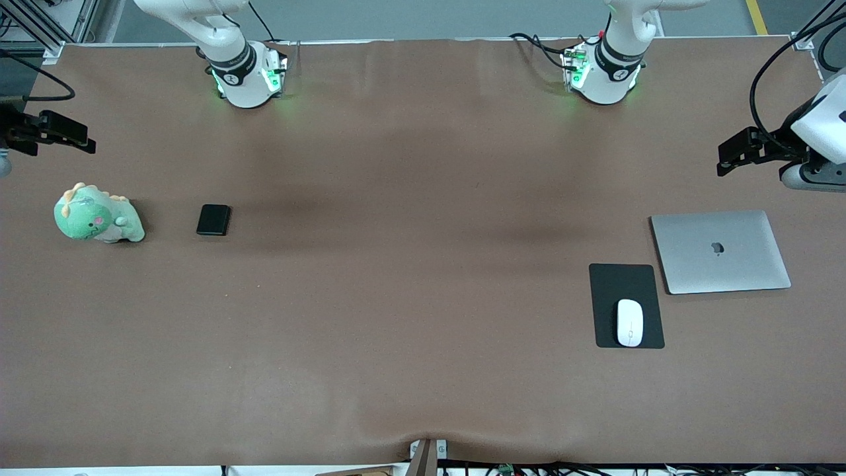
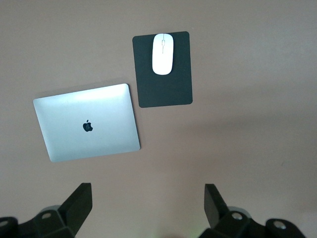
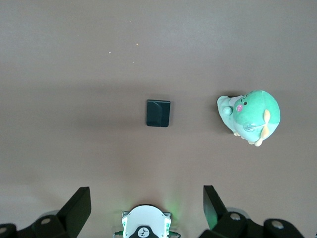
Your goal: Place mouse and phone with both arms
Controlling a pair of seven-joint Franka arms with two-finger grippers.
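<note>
The white mouse [image 1: 630, 322] lies on a black mat [image 1: 625, 284] toward the left arm's end of the table; it also shows in the left wrist view [image 2: 162, 53]. The black phone [image 1: 213, 219] lies flat toward the right arm's end, and shows in the right wrist view [image 3: 158, 113]. My left gripper [image 1: 727, 157] hangs open and empty high over the table's edge by the laptop; in its wrist view [image 2: 148, 191] the jaws stand wide apart. My right gripper [image 1: 79, 137] hangs open and empty over the table's other end [image 3: 147, 193].
A closed silver laptop [image 1: 720, 251] lies beside the mat. A green plush toy [image 1: 98, 215] sits beside the phone, closer to the table's end. The arm bases [image 1: 248, 76] [image 1: 598, 73] stand along the table's edge farthest from the front camera.
</note>
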